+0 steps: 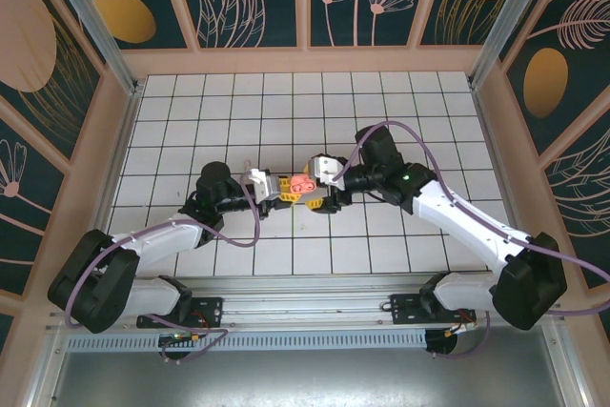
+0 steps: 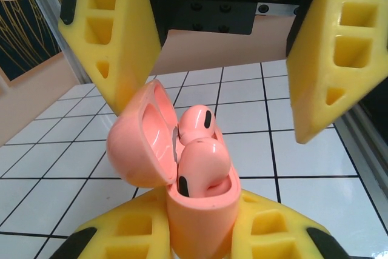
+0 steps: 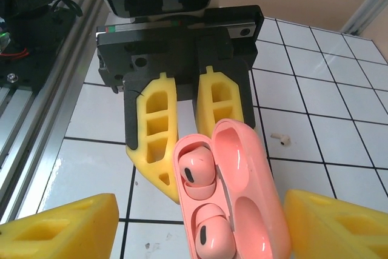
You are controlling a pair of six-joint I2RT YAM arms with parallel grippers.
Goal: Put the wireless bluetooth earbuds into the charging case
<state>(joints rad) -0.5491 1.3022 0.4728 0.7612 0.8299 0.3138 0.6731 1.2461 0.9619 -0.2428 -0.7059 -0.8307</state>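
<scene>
Case [image 3: 254,162] inside wide-spread right gripper [image 3: 202,207]

The charging case [image 2: 142,150] and the earbuds [image 2: 203,162] seated in it are seen as smooth, glossy salmon-pink plastic. The yellow gripper fingers [image 3: 154,131] are moulded in matt plastic. The surface [image 2: 327,174] is finished in shiny white tiles. A dull grey metal rail [image 3: 36,119] is seen at left.

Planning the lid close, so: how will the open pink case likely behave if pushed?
The case looks glossy and rounded, so it may slip in the left end effector. Its hinged lid stands open and would probably swing shut easily. It looks hard, likely stiff and light.
</scene>
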